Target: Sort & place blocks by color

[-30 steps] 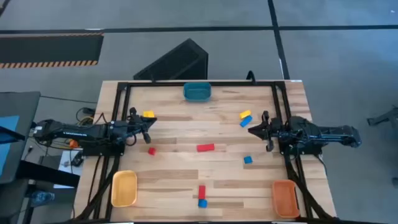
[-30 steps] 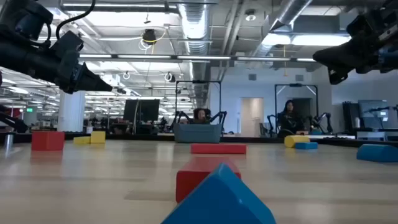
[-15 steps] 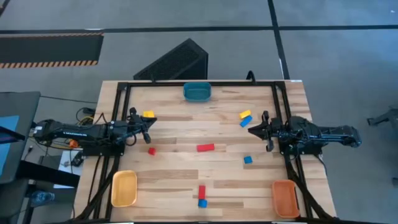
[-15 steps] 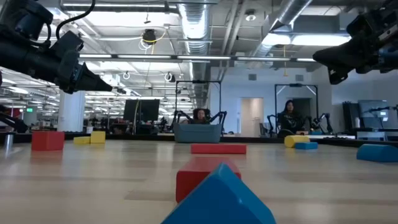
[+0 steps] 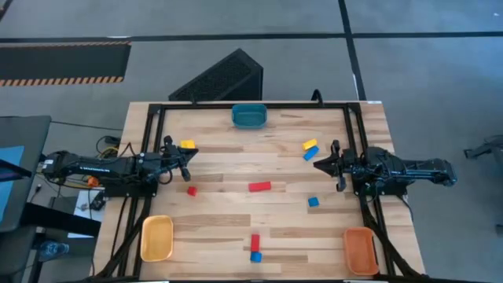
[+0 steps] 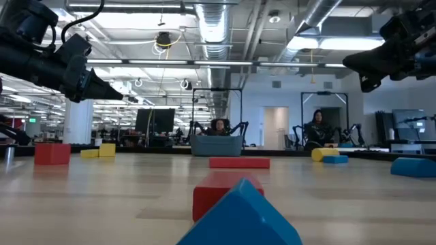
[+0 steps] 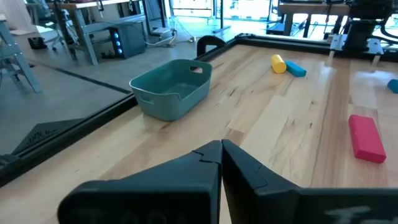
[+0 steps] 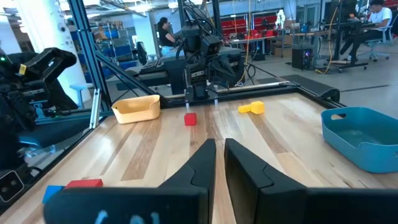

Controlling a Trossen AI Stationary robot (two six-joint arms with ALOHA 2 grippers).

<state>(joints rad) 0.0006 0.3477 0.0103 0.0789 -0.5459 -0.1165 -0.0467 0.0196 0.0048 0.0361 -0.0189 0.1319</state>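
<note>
**Both hands idle at the counter edges, blocks scattered**

Low view, nearest first: blue block [image 6: 242,214] against the lens, red block [image 6: 216,194] just behind it, red bar [image 6: 239,162] farther off, teal tray [image 6: 218,145] at the far edge. Seated people show in the room beyond, under ceiling pipes; the high view shows none of that.

High view gives the layout: yellow tray [image 5: 156,237] and orange tray [image 5: 360,250] at the near corners, small red cube [image 5: 191,190] near the left arm, lone blue block [image 5: 313,202] near the right arm, yellow block [image 5: 187,145] by the left hand, yellow-and-blue pair [image 5: 310,148] toward the far right.

Left hand [image 5: 185,159] is level over the counter's [image 5: 228,212] left side, fingers together, holding nothing. Right hand [image 5: 322,165] mirrors it on the right, fingers slightly apart, empty.
</note>
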